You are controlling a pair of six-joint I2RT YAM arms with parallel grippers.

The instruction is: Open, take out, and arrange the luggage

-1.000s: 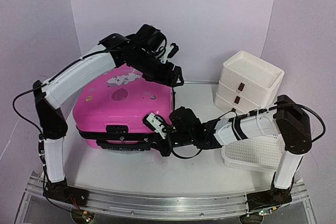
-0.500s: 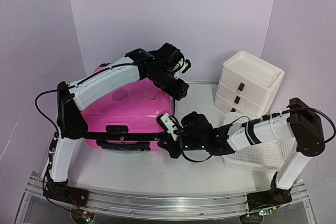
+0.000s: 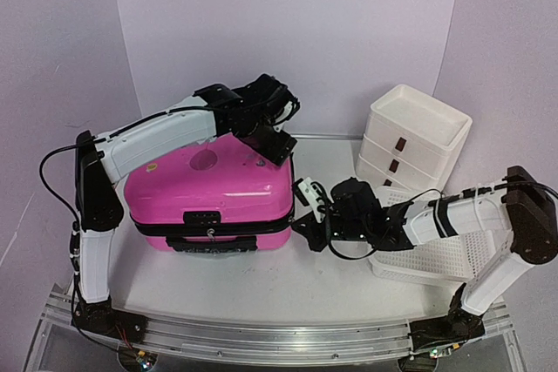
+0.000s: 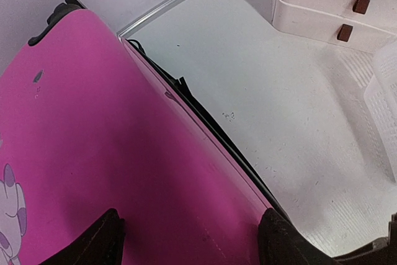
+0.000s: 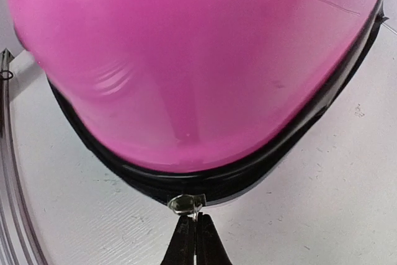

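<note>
While our right gripper (image 5: 189,217) pinches the zip pull (image 5: 186,203) at the near-right corner of the luggage (image 3: 209,185), our open left gripper (image 4: 189,234) sits over its top.

The left arm (image 3: 157,138) rises from its base, folds at the elbow and stretches its white forearm up and to the right. Its wrist is bent downward, and the left gripper (image 4: 189,218) has its two black fingers (image 4: 99,240) spread wide. The right arm (image 3: 458,213) reaches low and leftward, its right gripper (image 5: 193,223) pinched tight on a small silver zip pull (image 5: 186,203).
</note>
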